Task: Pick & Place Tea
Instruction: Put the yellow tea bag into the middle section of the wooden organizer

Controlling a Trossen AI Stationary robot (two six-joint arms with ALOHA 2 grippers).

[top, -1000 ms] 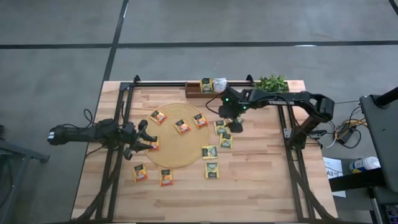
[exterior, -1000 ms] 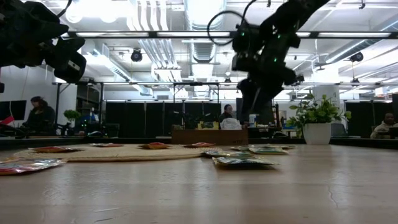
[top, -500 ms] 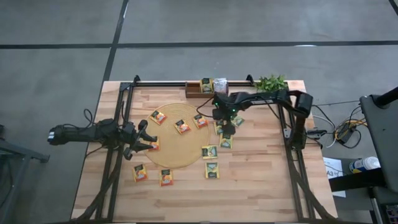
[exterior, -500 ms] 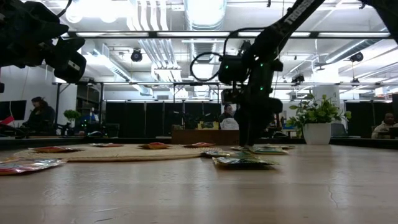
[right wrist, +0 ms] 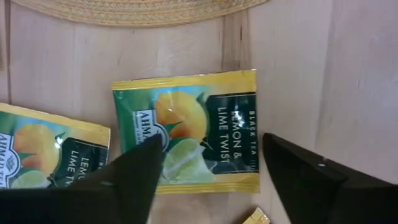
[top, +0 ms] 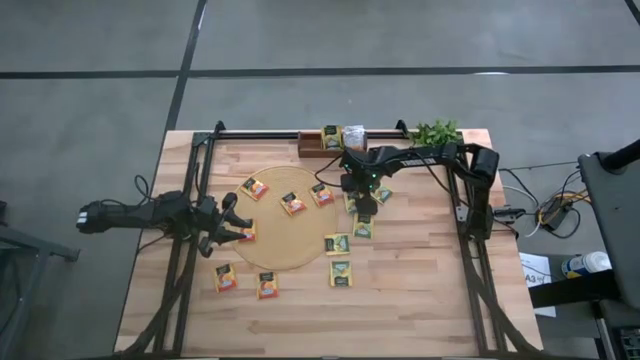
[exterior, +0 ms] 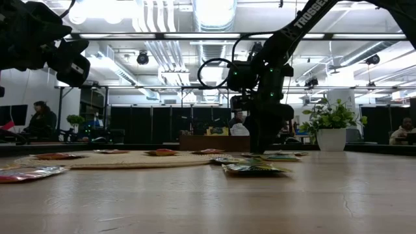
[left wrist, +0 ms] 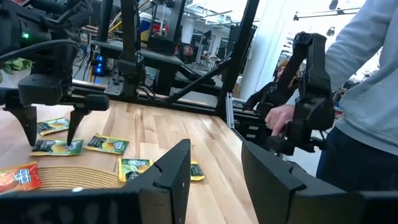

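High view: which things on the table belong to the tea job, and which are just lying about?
Job:
- sachets, orange and green-yellow, on and around the mat
- tray
- right gripper, open over a green-yellow sachet

Lying about:
- mat
- plant
- left gripper, waiting

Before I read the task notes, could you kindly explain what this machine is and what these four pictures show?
It is a robot with two dark arms at a wooden table. One picture looks straight down, one looks level across the tabletop, and two come from cameras on the arms' wrists. Tea sachets lie scattered on and around a round woven mat. The right end effector is low over a lemon-and-lime sachet, fingers open around it, not yet gripping. The left end effector waits open at the mat's edge, holding nothing.
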